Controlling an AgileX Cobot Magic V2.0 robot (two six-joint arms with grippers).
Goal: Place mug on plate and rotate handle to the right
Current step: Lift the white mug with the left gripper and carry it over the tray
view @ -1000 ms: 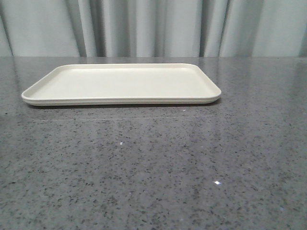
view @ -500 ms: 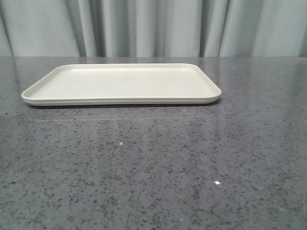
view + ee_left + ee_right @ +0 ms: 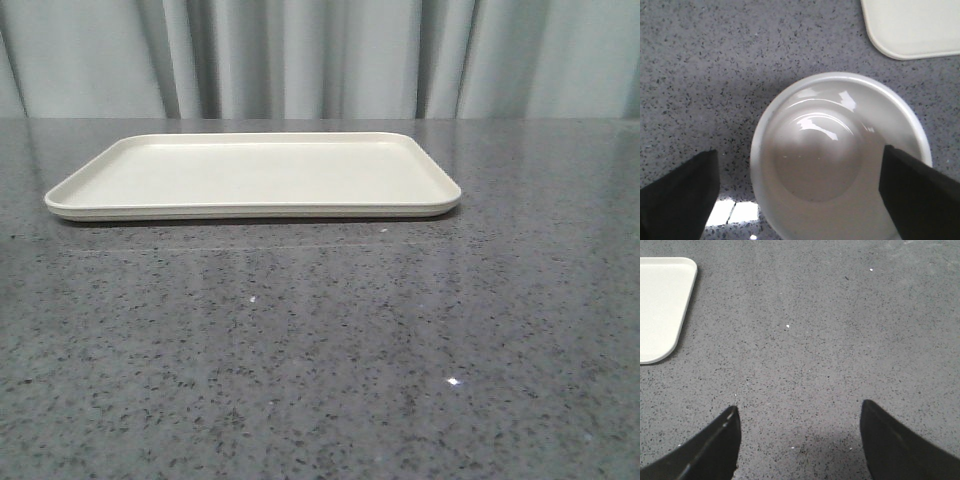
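Note:
The cream-white plate [image 3: 250, 175] lies flat at the back middle of the table and holds nothing. One corner of it shows in the left wrist view [image 3: 915, 25] and two in the right wrist view [image 3: 660, 305]. The white mug [image 3: 840, 150] shows only in the left wrist view, seen from above with its mouth up, standing on the table beside the plate's corner. Its handle and face print are hidden. My left gripper [image 3: 800, 150] is open just above the mug, one finger [image 3: 680, 195] clear of its side, the other finger [image 3: 920, 190] overlapping its rim. My right gripper [image 3: 800, 405] is open and empty above bare table.
The grey speckled tabletop [image 3: 320, 350] stretches in front of the plate. A pleated grey curtain [image 3: 320, 60] hangs behind the table's far edge. Neither arm nor the mug shows in the front view.

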